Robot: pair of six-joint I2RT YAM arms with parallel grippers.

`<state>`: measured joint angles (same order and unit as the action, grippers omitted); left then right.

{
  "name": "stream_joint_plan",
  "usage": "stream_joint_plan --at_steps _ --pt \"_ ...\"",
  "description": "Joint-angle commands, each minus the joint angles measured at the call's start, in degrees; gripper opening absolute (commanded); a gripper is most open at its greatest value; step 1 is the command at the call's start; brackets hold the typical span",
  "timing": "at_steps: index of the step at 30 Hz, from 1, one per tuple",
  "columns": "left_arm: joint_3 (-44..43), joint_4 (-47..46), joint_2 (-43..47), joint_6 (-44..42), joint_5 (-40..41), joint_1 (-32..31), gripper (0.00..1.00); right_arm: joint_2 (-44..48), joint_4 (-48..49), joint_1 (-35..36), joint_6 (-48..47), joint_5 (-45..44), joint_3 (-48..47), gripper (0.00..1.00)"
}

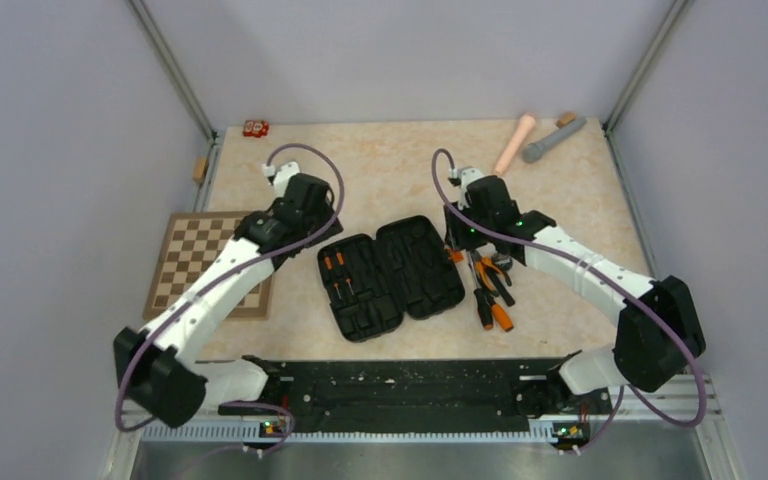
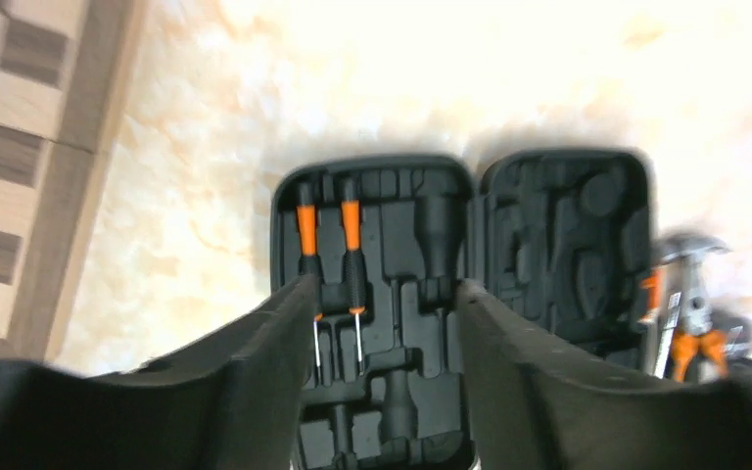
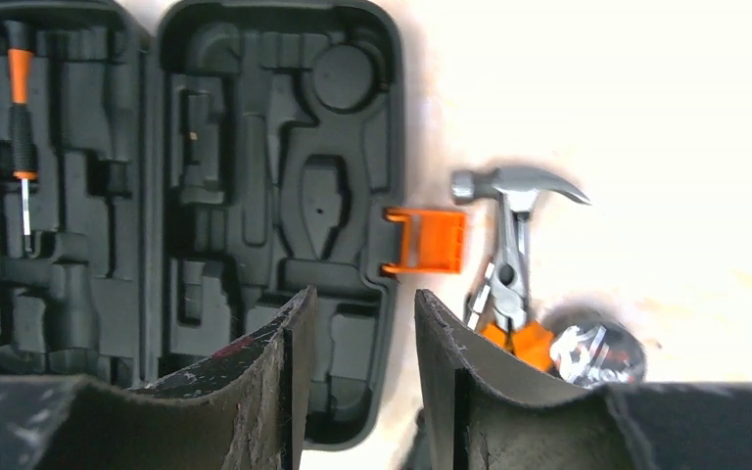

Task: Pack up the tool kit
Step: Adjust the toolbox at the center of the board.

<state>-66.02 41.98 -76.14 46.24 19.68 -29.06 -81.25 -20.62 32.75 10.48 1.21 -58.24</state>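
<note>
The black tool kit case (image 1: 390,278) lies open flat in the middle of the table. Two orange-and-black screwdrivers (image 2: 306,230) sit side by side in slots of its left half. My left gripper (image 2: 382,294) hovers above that half, open, with nothing between its fingers. My right gripper (image 3: 360,304) is open and empty over the case's right edge, near the orange latch (image 3: 426,240). Just right of the case lie a small hammer (image 3: 519,186) and orange-handled pliers (image 3: 509,294) in a loose pile (image 1: 490,290).
A brown chessboard (image 1: 210,262) lies at the left, partly under the left arm. A pink cylinder (image 1: 513,145) and a grey cylinder (image 1: 552,138) rest at the back right. A small red object (image 1: 255,127) sits at the back left corner.
</note>
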Motion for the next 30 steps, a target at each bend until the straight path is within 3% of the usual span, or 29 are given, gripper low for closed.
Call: stream_joint_plan --at_steps 1,4,8,16,24,30 --pt "4.9 -2.6 12.8 -4.1 9.4 -0.1 0.68 3.9 -5.4 -1.9 1.1 -4.6 -1.8 0.42" --pt "11.6 -7.2 23.1 -8.1 15.0 -0.1 0.85 5.3 -8.0 -3.0 2.8 -5.6 -0.7 0.43" --pt "20.8 -13.6 36.8 -14.5 20.2 -0.1 0.98 6.7 -10.8 -3.9 4.2 -5.8 0.8 0.43" --pt "29.8 -22.3 55.1 -27.7 20.6 -0.1 0.99 7.8 -15.6 -3.9 7.4 -4.5 4.9 0.43" --pt "30.4 -21.6 53.7 -29.1 19.1 -0.1 0.99 6.8 -16.8 -3.9 9.5 -2.7 8.3 0.42" --pt "30.4 -20.3 51.7 -30.5 20.9 0.0 0.99 5.8 -11.5 -2.1 10.5 -1.4 8.8 0.41"
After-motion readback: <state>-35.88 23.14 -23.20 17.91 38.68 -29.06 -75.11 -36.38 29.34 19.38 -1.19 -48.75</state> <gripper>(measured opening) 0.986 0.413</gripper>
